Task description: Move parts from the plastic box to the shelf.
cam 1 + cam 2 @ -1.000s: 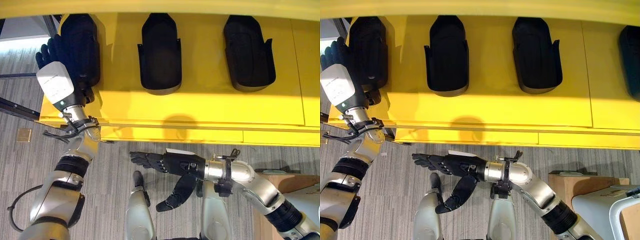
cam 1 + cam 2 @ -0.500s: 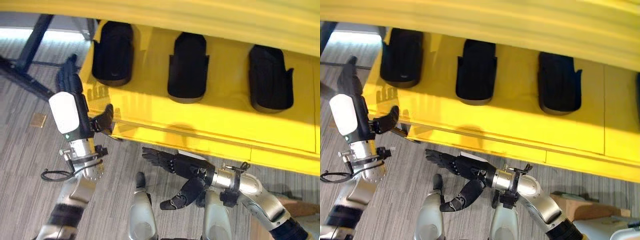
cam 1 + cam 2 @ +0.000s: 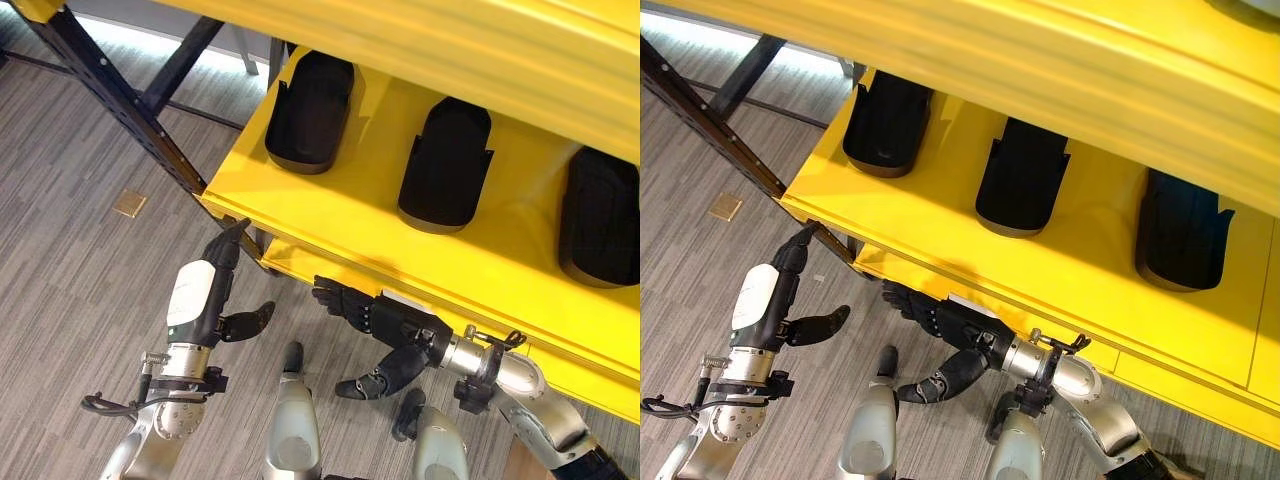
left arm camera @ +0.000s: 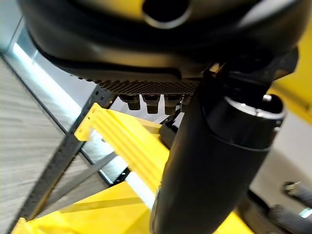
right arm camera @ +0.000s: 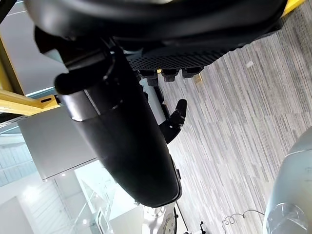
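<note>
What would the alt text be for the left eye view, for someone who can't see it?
Three black parts sit in a row on a yellow shelf. Below its front edge, over grey floor, the robot's left hand and right hand hang empty with fingers relaxed.

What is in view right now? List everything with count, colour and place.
Shelves: at least two, yellow, across the upper right of the head views.
Moulded parts: three, black, in a row on one shelf.
Frame post: one, dark, slanting at the shelf's left end.
Floor plate: one, brass-coloured, in the grey floor left of the post.
Left hand: one, dark with a white back, open and holding nothing, below the shelf's left corner.
Right hand: one, dark, open and holding nothing, under the shelf's front edge.
</note>
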### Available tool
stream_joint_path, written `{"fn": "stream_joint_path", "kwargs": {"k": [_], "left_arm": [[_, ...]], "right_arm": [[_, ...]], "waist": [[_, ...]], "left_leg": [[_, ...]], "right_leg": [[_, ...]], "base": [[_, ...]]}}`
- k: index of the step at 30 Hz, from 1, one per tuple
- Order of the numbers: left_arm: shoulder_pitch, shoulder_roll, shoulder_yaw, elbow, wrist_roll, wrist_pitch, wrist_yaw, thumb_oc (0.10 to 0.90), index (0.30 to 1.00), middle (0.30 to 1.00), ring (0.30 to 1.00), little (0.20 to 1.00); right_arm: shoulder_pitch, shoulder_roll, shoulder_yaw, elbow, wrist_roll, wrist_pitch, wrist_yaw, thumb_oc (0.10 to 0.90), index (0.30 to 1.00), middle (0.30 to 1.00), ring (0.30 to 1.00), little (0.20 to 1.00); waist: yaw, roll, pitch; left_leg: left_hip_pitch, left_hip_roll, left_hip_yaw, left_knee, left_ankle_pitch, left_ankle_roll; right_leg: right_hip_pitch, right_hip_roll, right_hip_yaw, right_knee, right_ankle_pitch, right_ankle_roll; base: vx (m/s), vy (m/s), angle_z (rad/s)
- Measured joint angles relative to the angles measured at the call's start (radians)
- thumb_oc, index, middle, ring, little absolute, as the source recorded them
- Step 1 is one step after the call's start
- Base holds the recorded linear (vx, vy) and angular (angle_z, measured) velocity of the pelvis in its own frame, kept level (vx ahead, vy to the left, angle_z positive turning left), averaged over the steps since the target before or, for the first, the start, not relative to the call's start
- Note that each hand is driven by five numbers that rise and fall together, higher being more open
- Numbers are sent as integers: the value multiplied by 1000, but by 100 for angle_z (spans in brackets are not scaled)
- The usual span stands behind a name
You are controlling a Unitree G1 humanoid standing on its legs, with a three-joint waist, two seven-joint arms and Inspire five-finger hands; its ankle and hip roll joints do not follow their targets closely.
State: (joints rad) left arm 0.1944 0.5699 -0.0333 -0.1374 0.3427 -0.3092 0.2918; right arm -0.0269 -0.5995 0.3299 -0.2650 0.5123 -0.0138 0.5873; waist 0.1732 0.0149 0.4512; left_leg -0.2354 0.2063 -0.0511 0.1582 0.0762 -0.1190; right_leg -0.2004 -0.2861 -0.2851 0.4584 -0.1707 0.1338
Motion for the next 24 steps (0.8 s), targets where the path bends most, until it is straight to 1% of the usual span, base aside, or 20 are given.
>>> {"fn": "stream_joint_path", "kwargs": {"k": [4, 6, 9, 10, 12, 13, 14, 15, 16, 18, 19, 20, 21, 22, 24], "left_arm": [[47, 0, -2, -4, -143, -25, -74, 900, 1000, 1000, 1000, 1000], [64, -4, -2, -4, -236, -31, -126, 900, 1000, 1000, 1000, 1000], [87, -10, -2, -3, -382, -31, -183, 900, 1000, 1000, 1000, 1000], [99, -15, -1, -3, -426, -31, -202, 900, 1000, 1000, 1000, 1000], [115, -70, 2, 9, -546, -15, -259, 900, 1000, 1000, 1000, 1000], [133, -94, 3, 12, -592, -7, -270, 900, 1000, 1000, 1000, 1000], [152, -114, 3, 19, -635, 1, -287, 900, 1000, 1000, 1000, 1000], [151, -127, 1, 42, -660, 3, -317, 900, 1000, 1000, 1000, 1000], [146, -133, -2, 57, -721, 14, -350, 900, 1000, 1000, 1000, 1000], [139, -164, -11, 79, -805, 43, -382, 900, 1000, 1000, 1000, 1000], [132, -163, -22, 90, -815, 50, -392, 900, 1000, 1000, 1000, 1000], [125, -164, -43, 107, -856, 67, -411, 900, 1000, 1000, 1000, 1000], [121, -165, -57, 115, -868, 74, -417, 900, 1000, 1000, 1000, 1000], [124, -164, -81, 120, -892, 92, -430, 900, 1000, 1000, 1000, 1000], [133, -165, -93, 119, -899, 117, -465, 900, 1000, 1000, 1000, 1000]], "right_arm": [[36, -2, -11, 1, 1, -15, -20, 900, 1000, 1000, 1000, 1000], [73, -3, -52, 1, 3, -21, -24, 900, 1000, 1000, 1000, 1000], [118, -3, -121, 2, 30, -23, -28, 900, 1000, 1000, 1000, 1000], [140, -2, -147, 2, 47, -24, -31, 900, 1000, 1000, 1000, 1000], [181, 15, -193, 6, 83, -25, -34, 900, 1000, 1000, 1000, 1000], [195, 34, -207, 9, 97, -25, -40, 900, 1000, 1000, 1000, 1000], [214, 55, -219, 10, 123, -32, -45, 900, 1000, 1000, 1000, 1000], [223, 85, -245, 15, 165, -48, -50, 900, 1000, 1000, 1000, 1000], [221, 96, -251, 29, 199, -51, -41, 900, 1000, 1000, 1000, 1000], [220, 120, -265, 51, 241, -53, -22, 900, 1000, 1000, 1000, 1000], [219, 122, -265, 51, 251, -55, -16, 900, 1000, 1000, 1000, 1000], [210, 123, -265, 60, 257, -56, -5, 900, 1000, 1000, 1000, 1000], [206, 123, -265, 67, 259, -55, -3, 900, 1000, 1000, 1000, 1000], [207, 122, -265, 74, 262, -56, -9, 900, 1000, 1000, 1000, 1000], [215, 122, -268, 75, 272, -56, -31, 900, 1000, 1000, 1000, 1000]], "waist": [[-4, 0, -46], [-5, -1, -71], [-8, 0, -76], [-10, -2, -90], [-15, -2, -108], [-20, -9, -123], [-34, -17, -154], [-55, -24, -169], [-65, -25, -185], [-62, -26, -210], [-70, -26, -216], [-90, -25, -219], [-91, -26, -224], [-93, -29, -244], [-110, -35, -258]], "left_leg": [[31, -1, 13, -23, 6, 7], [33, -4, 19, -27, 6, 7], [49, -9, 23, -34, 5, 8], [50, -12, 25, -39, 5, 9], [73, -19, 36, -46, 3, 12], [84, -22, 44, -49, -2, 18], [84, -26, 46, -54, -4, 21], [101, -30, 51, -59, -5, 22], [102, -31, 54, -62, -6, 24], [114, -32, 74, -71, -6, 25], [123, -32, 81, -76, -6, 25], [144, -32, 84, -90, -6, 25], [154, -33, 90, -99, -6, 25], [158, -32, 99, -111, -7, 25], [168, -32, 106, -121, -6, 26]], "right_leg": [[35, 4, 0, -49, 24, 14], [42, 4, 1, -72, 34, 19], [68, 3, -1, -101, 44, 23], [71, 2, -1, -113, 47, 20], [104, -1, 1, -148, 64, 28], [116, -2, 4, -166, 71, 30], [120, -2, 6, -184, 74, 30], [140, -3, 9, -204, 86, 35], [143, -3, 10, -215, 91, 34], [146, -1, 26, -232, 105, 39], [152, 0, 30, -245, 111, 41], [181, 3, 30, -270, 122, 42], [188, 3, 32, -281, 127, 43], [191, 4, 38, -295, 132, 44], [200, 6, 45, -312, 141, 45]], "base": [[-37, 34, -5], [-12, 49, -4], [11, 48, -1], [11, 71, -1], [-10, 75, -6], [-35, 74, -7], [-63, 118, -9], [-60, 113, -6], [-43, 92, -11], [9, 63, -21], [32, 101, -18], [29, 76, -11], [27, 80, -12], [13, 53, -16], [12, 55, -12]]}}
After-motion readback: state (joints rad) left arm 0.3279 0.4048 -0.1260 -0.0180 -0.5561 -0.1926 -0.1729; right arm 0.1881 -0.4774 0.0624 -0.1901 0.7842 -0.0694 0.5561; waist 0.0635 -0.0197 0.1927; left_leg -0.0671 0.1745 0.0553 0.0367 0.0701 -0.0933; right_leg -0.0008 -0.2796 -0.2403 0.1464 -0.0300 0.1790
